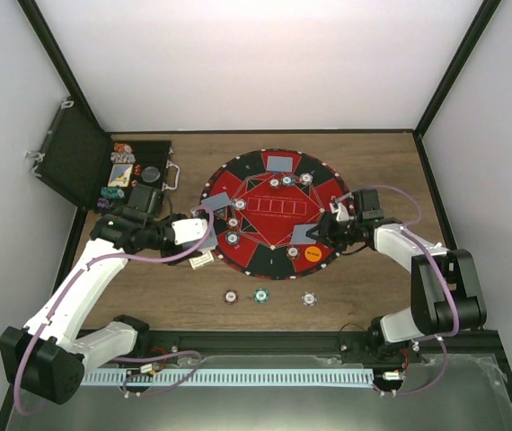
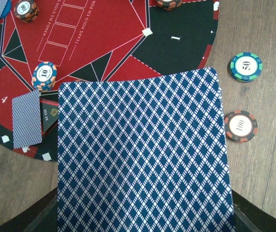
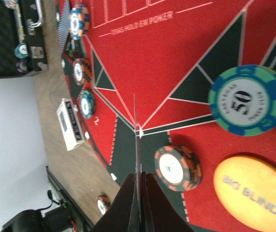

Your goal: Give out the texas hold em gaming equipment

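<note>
The left claw (image 1: 204, 228) grips a blue-backed deck of cards by two opposite sides. It holds the deck over the edge of the round game mat (image 2: 104, 29), near two chips (image 2: 241, 125) that lie on the wood. The right claw (image 3: 140, 205) pinches a single card (image 1: 303, 235) above the mat, close to the orange button (image 3: 253, 193). I judge the cards to be very light, thin and slippery. They bend easily, so a grip on one short end seems best, with a low release.
</note>
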Controlling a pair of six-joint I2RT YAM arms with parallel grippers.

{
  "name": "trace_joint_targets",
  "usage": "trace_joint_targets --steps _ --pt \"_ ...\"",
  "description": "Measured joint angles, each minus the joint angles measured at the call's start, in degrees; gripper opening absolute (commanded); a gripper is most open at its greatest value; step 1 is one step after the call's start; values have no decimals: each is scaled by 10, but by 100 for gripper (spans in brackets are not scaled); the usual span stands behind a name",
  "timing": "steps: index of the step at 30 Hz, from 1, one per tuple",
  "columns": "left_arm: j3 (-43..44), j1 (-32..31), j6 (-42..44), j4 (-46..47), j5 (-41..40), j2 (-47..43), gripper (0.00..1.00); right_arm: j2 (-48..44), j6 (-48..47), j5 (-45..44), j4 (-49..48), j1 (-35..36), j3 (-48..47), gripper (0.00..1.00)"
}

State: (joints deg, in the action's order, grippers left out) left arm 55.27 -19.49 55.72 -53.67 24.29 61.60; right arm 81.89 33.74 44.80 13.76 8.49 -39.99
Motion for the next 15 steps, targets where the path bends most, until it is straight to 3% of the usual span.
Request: trace_joint_targets --steps 9,11,15 --pt "0 0 0 0 0 0 5 13 -27 -79 37 -1 0 3" --pt "0 0 0 0 1 0 5 13 -30 -95 46 -1 0 8" --pt "0 0 0 0 2 0 5 13 -35 -120 63 -1 0 28"
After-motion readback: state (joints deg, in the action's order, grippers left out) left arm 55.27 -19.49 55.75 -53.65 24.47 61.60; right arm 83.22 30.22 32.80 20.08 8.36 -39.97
